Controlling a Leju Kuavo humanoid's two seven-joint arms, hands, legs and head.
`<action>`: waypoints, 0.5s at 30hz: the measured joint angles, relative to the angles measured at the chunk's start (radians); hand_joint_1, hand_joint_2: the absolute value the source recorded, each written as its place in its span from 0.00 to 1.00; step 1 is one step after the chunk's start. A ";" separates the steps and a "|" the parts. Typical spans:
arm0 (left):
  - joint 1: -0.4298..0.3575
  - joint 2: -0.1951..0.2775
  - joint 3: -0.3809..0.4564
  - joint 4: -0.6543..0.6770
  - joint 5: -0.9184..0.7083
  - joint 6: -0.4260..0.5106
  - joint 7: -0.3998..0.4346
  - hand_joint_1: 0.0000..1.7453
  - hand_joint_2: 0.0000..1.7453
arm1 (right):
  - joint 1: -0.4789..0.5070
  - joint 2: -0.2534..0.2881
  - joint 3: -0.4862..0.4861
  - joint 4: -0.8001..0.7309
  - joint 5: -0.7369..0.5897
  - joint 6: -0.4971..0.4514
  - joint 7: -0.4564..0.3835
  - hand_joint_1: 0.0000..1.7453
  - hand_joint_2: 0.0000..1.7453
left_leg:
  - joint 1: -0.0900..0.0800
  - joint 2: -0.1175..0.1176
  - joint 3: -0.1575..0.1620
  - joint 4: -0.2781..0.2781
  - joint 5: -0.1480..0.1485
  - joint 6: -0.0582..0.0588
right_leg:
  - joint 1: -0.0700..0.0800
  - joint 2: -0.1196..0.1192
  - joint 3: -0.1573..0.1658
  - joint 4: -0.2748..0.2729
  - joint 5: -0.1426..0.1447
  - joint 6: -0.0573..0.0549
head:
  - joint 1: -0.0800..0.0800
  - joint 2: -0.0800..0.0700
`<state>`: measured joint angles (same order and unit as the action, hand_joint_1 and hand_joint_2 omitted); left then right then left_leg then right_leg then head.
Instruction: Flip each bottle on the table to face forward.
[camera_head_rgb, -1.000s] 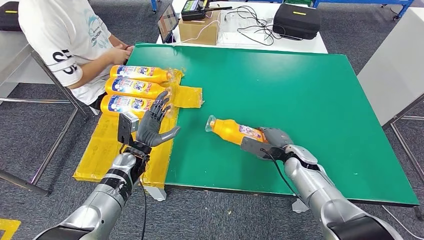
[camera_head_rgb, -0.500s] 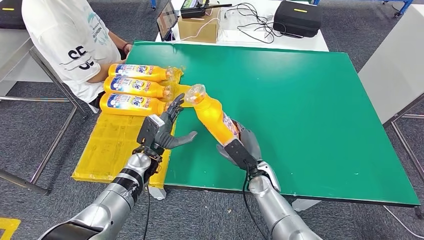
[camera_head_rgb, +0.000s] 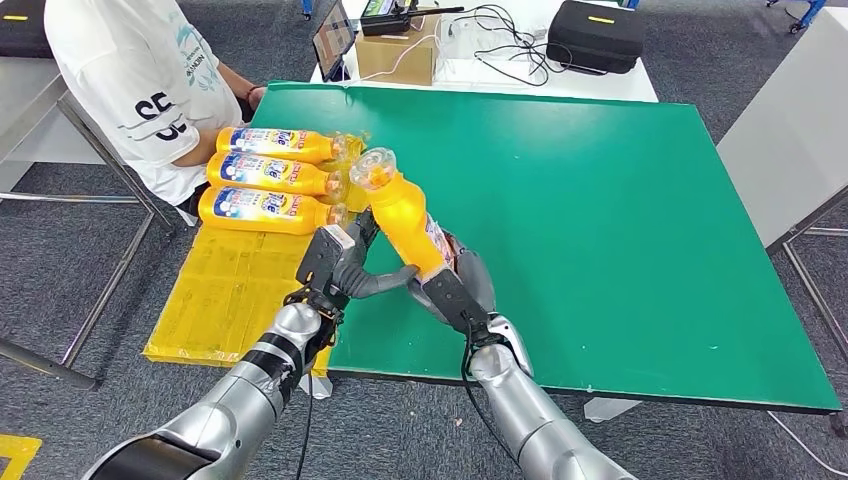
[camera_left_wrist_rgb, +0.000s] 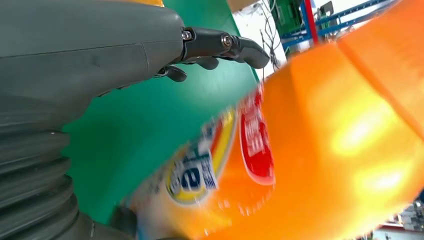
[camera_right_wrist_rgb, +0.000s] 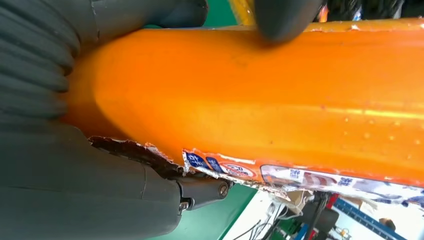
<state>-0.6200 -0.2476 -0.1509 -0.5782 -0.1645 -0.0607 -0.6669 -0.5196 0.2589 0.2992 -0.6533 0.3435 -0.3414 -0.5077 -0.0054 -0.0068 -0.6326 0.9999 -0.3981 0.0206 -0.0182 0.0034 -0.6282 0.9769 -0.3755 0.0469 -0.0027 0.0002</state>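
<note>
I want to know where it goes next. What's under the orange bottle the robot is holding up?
Under the raised bottle are the right hand gripping its lower end, the left hand touching its side, and the green table. The bottle's bottom is hidden by the hands.

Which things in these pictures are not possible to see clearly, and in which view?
- Held bottle label: blurred in left wrist view; torn and cut off by the edge in right wrist view.
- Right hand fingers: head view, hidden behind the bottle.
- Left hand: whether it touches the bottle is unclear in head view.
- Print on the three bottles on the yellow sheet: too small, head view.
</note>
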 joint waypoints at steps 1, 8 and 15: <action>0.000 -0.002 -0.004 0.000 0.004 -0.006 0.003 0.00 1.00 | -0.005 0.004 0.005 0.011 0.003 0.000 -0.003 1.00 1.00 | 0.000 0.000 0.000 0.000 0.000 0.000 | 0.000 0.000 0.000 0.000 0.000 0.000 | 0.000 0.000; 0.000 -0.008 -0.018 -0.006 0.022 -0.028 0.015 0.00 1.00 | -0.021 0.018 0.026 0.053 0.007 -0.002 -0.018 1.00 1.00 | 0.000 0.000 0.000 0.000 0.000 0.000 | 0.000 0.000 0.000 0.000 0.000 0.000 | 0.000 0.000; 0.001 -0.009 -0.035 -0.007 0.046 -0.047 0.037 0.00 1.00 | -0.025 0.025 0.043 0.087 0.013 0.006 -0.026 1.00 1.00 | 0.000 0.000 -0.001 0.000 0.000 0.000 | 0.000 0.000 0.000 0.000 0.000 0.000 | 0.000 0.000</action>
<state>-0.6195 -0.2562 -0.1854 -0.5856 -0.1188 -0.1073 -0.6299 -0.5443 0.2838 0.3426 -0.5667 0.3570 -0.3354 -0.5335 -0.0054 -0.0069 -0.6331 1.0000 -0.3981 0.0206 -0.0183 0.0033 -0.6285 0.9768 -0.3756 0.0469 -0.0029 0.0000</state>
